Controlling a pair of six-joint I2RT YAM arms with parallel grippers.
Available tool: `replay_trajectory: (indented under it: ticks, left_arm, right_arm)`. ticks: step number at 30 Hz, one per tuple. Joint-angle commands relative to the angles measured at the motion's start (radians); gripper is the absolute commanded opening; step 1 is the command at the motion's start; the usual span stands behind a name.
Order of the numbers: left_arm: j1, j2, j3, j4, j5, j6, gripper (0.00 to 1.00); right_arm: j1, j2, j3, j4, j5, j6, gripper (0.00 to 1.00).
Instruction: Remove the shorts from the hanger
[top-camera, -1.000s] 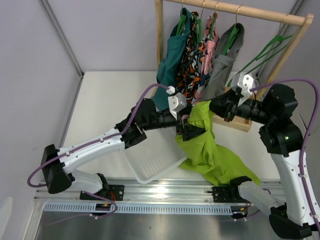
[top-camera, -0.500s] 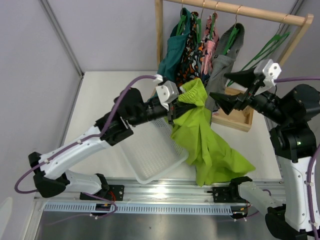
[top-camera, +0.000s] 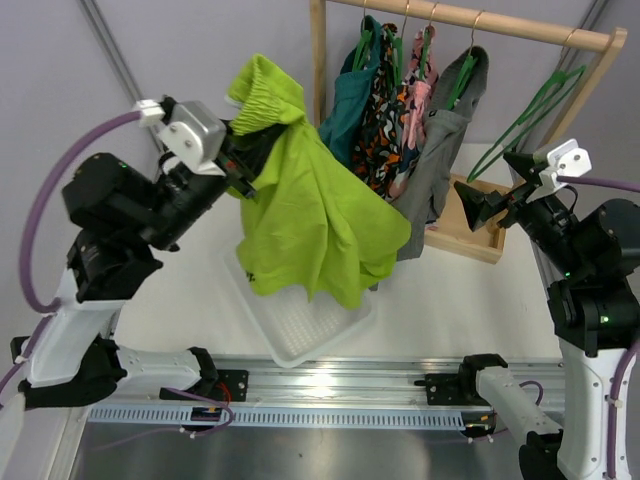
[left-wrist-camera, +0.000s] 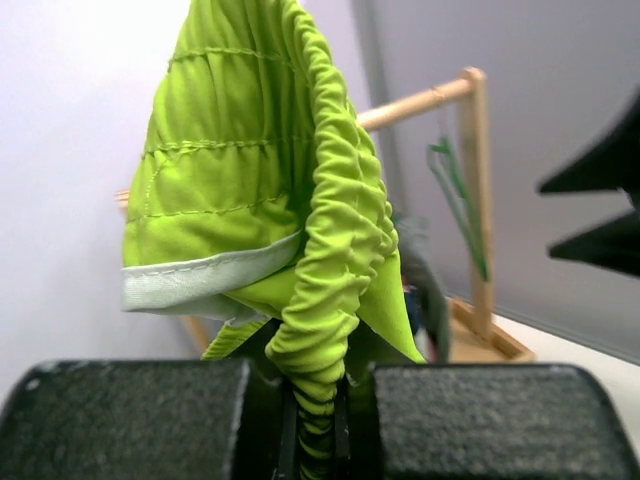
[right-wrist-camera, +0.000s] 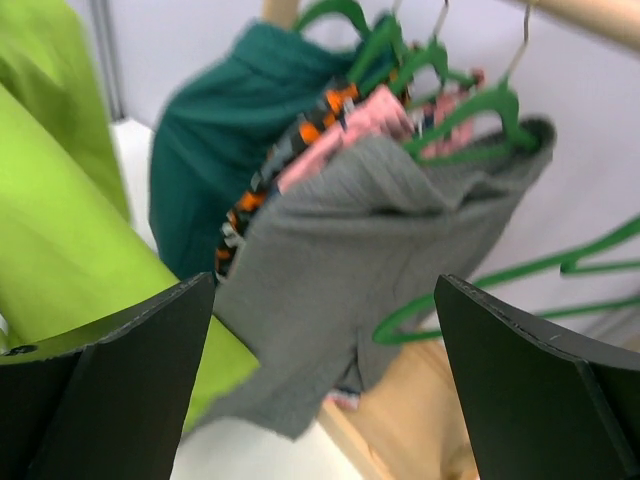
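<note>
- Lime shorts (top-camera: 300, 220) hang aloft over the white tray (top-camera: 300, 332) by a thin waistband pinch; they may slip.
- Left hand (left-wrist-camera: 315, 400), clenched on them, could swing the hem into the grey garment (top-camera: 440, 160).
- Right hand (right-wrist-camera: 325, 370), released, could catch the green hanger (top-camera: 528, 114).

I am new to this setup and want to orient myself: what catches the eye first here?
The lime shorts, pinched in the shut left gripper, hang high at the left over the white tray. At the right, the right gripper stands open near an empty green hanger on the rack.
</note>
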Motion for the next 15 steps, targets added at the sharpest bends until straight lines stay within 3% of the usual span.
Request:
replay_trajectory:
  ticks: [1, 9, 15]
  left_arm:
    - [0.001, -0.003, 0.098, -0.041, -0.155, 0.062, 0.0]
    - [0.048, -0.018, 0.031, -0.09, -0.137, -0.05, 0.0]
    - [0.063, -0.041, 0.138, -0.115, -0.188, -0.047, 0.0]
  right_arm:
    - [-0.03, -0.003, -0.022, -0.055, 0.05, -0.023, 1.0]
    - [-0.065, -0.026, -0.105, -0.073, 0.025, 0.001, 0.99]
    - [-0.076, -0.034, -0.134, -0.095, 0.011, 0.0, 1.0]
